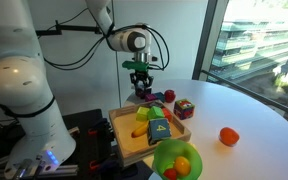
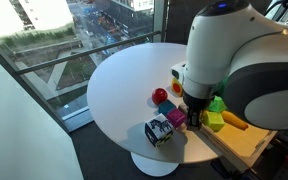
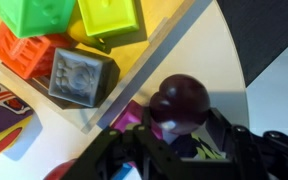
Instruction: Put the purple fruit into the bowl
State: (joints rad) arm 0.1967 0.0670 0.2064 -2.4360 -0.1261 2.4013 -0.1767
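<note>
The fruit (image 3: 179,100) sits right at the mouth of the jaws in the wrist view, over the white surface (image 3: 224,60) and just beside the tray (image 3: 159,55), whose rim runs past it at 10 o'clock. The jaws are dark and blurred around it. They have closed on it.

Being round and smooth, it will probably squirt out or roll if the grip is off-centre. The rim alongside could also catch a finger.

In an exterior view the bowl (image 1: 164,150) lies at about 5 o'clock from the fruit, beyond the tray. A low carry might therefore clip the cube (image 3: 81,77) or the green blocks (image 3: 34,15). The bowl already holds an orange fruit (image 1: 182,165), so a high drop could bounce off it and out.
</note>
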